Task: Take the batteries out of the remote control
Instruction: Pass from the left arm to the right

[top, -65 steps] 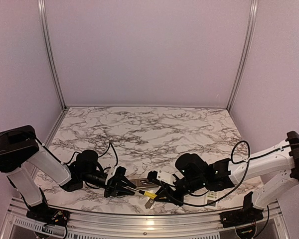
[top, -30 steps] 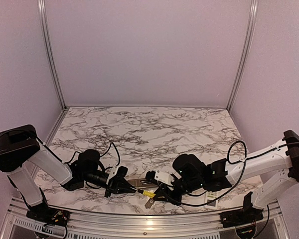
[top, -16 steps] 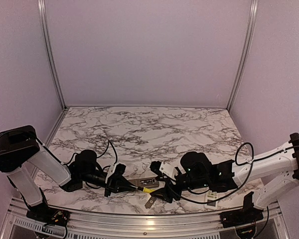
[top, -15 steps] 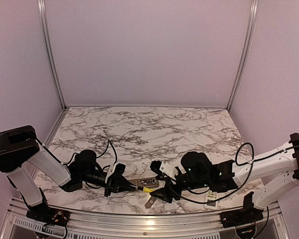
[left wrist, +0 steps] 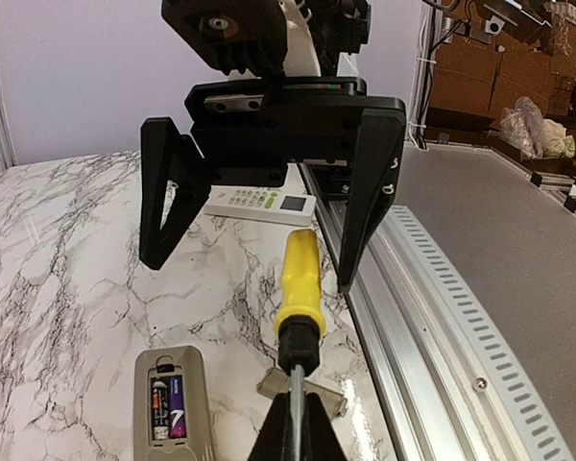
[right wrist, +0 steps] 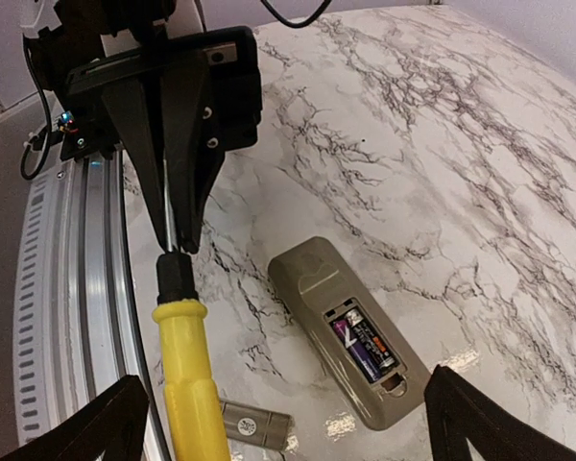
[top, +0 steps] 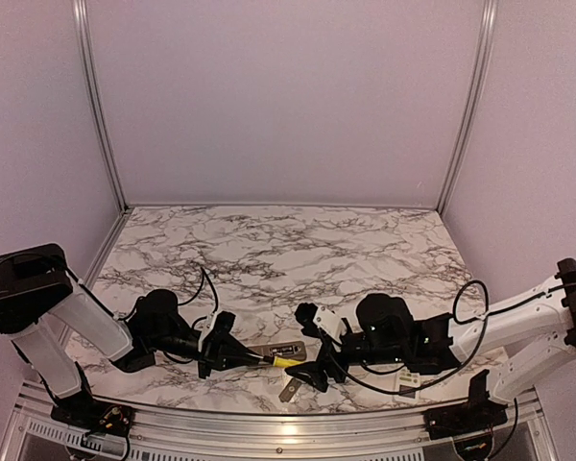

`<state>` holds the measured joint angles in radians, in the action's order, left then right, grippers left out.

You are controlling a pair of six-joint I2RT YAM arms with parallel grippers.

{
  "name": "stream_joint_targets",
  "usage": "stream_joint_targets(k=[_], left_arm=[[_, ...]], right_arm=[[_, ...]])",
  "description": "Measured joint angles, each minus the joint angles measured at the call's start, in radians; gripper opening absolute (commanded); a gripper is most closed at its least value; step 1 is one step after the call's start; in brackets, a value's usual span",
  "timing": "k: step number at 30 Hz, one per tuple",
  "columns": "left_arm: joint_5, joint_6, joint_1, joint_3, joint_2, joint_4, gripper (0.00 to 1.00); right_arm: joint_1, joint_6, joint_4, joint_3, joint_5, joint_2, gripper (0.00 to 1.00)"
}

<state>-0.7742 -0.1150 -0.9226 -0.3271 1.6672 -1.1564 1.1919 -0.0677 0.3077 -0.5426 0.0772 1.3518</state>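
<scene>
With the cover [top: 289,389] off and lying by the near edge, the top view has the left gripper [top: 227,353] and right gripper [top: 310,371] nose to nose, low over the grey remote [top: 274,350], with the screwdriver [top: 280,362] between them. Left wrist view: the left jaws are pinched tight on the bare shaft, yellow handle pointing away. The right jaws are spread fully, one finger on each side of the handle, gripping nothing; I can't tell if they touch it. The batteries [left wrist: 169,411] sit in the remote's open bay, just left of the shaft. Right wrist view: two cells side by side in the bay, one purple-labelled, none lifted. My read is that only the left carries the tool. The right should back straight off so a finger doesn't clip the handle. Then it can come down narrow over the bay and lever one cell up by its end. The remote looks light and will likely skid, so the left should pin it first.
</scene>
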Motion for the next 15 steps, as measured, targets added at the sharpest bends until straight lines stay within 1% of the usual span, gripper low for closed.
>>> stream_joint_targets(k=[15], left_arm=[[0.016,0.042,0.001,0.019,-0.007,-0.064,0.0]], right_arm=[[-0.001,-0.034,0.117,0.048,-0.021,-0.029,0.99]])
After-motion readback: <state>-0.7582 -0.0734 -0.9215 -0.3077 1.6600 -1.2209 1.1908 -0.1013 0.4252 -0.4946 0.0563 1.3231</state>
